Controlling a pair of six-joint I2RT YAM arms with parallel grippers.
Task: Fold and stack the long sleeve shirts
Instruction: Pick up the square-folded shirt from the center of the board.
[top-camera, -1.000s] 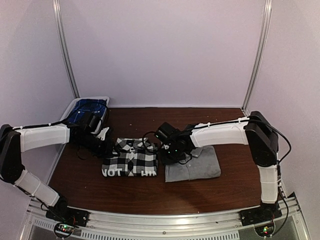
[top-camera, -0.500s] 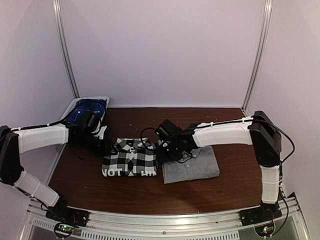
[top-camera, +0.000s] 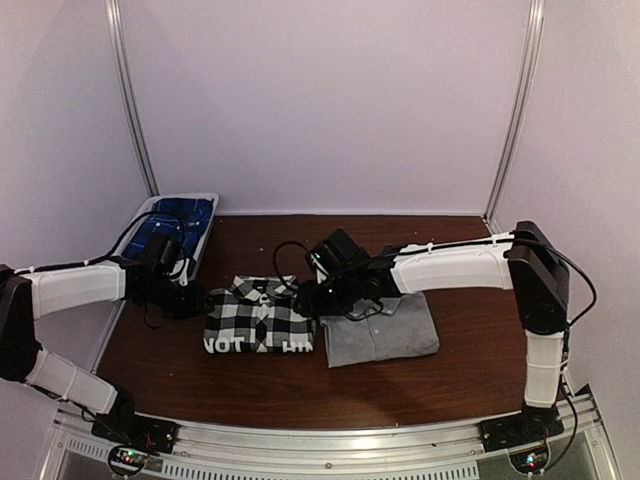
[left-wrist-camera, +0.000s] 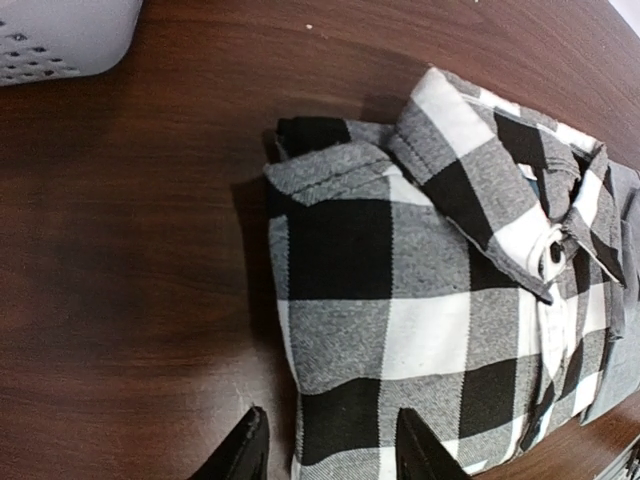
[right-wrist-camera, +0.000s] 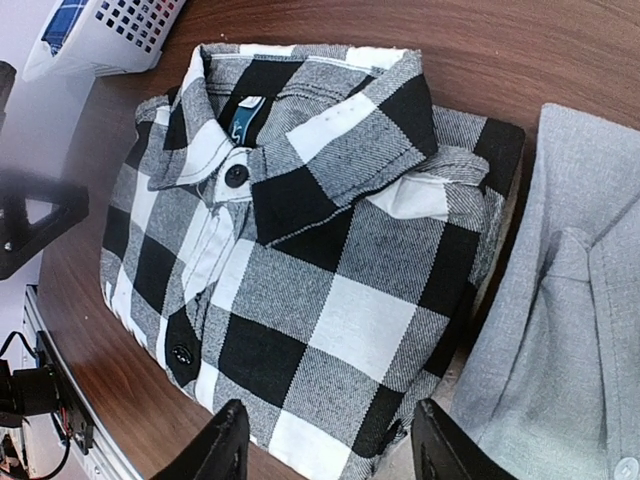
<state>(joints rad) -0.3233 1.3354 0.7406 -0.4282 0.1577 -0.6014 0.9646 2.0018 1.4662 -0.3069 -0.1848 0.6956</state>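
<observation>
1. A white basket (top-camera: 150, 212) with blue cloth (top-camera: 178, 218) in it stands on the dark wooden table (top-camera: 250, 390). It is behind and to the left of the checked flannel shirt (top-camera: 260, 318), apart from it.
2. The left gripper (left-wrist-camera: 330, 455) hangs low at the flannel shirt's left edge. Its jaws stand partly apart, released, with nothing clamped between them. In the wrist view the shirt's folded left side runs beneath the gap. Whether a fingertip touches the cloth cannot be told.
3. The flannel shirt lies flat, folded into a tidy rectangle. Its collar is toward the far side, the buttoned placket runs down the middle, and a black band with white lettering runs along the near edge.
4. The right gripper (right-wrist-camera: 335, 450) hovers over the flannel shirt's right edge, toward its far corner. Its jaws are spread wide and hold nothing. Beneath the gap lies that shirt's right side.
5. The grey shirt (top-camera: 385, 330) lies folded flat just to the right of the flannel shirt, collar toward the far side. The two are side by side, not stacked. Whether their edges touch cannot be told.
</observation>
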